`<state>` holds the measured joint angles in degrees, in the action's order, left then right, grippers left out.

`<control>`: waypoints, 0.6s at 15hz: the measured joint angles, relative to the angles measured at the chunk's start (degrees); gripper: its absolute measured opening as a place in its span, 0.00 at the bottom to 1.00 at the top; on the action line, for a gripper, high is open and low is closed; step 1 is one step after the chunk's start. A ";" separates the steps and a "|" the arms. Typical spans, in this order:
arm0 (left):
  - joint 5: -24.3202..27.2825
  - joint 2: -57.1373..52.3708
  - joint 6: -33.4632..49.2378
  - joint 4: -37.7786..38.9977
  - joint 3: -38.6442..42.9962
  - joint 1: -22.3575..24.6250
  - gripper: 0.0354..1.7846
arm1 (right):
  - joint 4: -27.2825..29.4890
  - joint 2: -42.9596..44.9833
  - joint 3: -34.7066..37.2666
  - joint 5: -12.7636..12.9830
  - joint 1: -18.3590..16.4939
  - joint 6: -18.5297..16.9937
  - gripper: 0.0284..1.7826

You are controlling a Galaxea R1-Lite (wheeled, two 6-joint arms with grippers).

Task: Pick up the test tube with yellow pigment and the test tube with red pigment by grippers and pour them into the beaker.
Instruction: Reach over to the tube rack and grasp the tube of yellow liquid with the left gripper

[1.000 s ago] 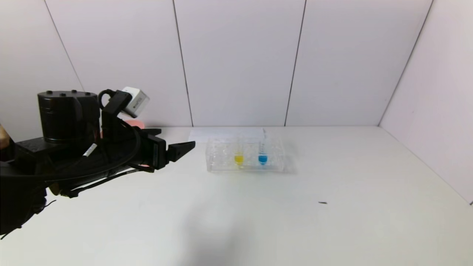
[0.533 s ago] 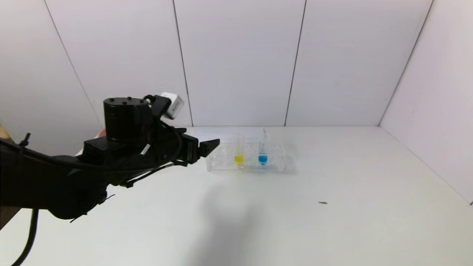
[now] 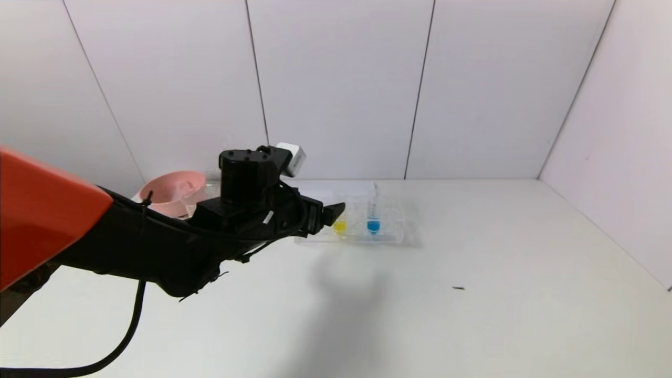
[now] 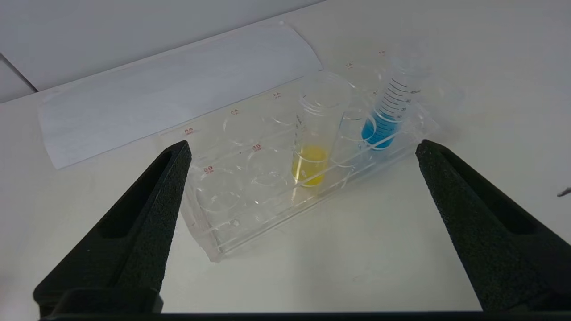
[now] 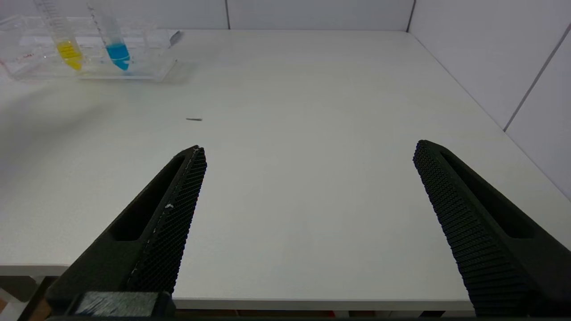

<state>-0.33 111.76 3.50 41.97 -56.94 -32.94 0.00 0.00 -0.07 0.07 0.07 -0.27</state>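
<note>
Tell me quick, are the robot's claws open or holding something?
Left gripper: open, holding nothing, near the test tube with yellow pigment.
Right gripper: open, holding nothing, over the table.

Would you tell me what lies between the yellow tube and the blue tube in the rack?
Only one empty well of the clear rack separates the yellow tube and blue tube, seen in the left wrist view.

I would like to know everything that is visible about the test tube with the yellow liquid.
The test tube with yellow pigment is a slim tube of clear plastic or glass with an open, ringed mouth and a tapered tip. A small amount of yellow liquid sits at its bottom. It stands nearly upright in a hole of the clear tube rack, beside the tube of blue liquid. Only the rack touches it. The left claw is open, aimed at it, and apart from it.
</note>
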 joint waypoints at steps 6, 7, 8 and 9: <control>-7.00 6.68 0.79 -0.16 -5.73 -2.47 0.99 | 0.00 0.00 0.00 0.02 0.00 0.02 0.95; -7.96 7.53 0.83 -0.28 -6.56 -2.72 0.99 | 0.00 0.00 0.00 0.02 0.00 0.02 0.95; -8.77 8.36 0.90 -0.28 -7.34 -2.86 0.99 | 0.00 0.00 0.00 0.02 0.00 0.02 0.95; -9.37 9.00 1.13 -0.41 -8.00 -2.95 0.99 | 0.00 0.00 0.00 0.00 0.00 0.00 0.95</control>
<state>-9.70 120.76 4.63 41.56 -64.94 -35.89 0.00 0.00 -0.07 0.07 0.07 -0.27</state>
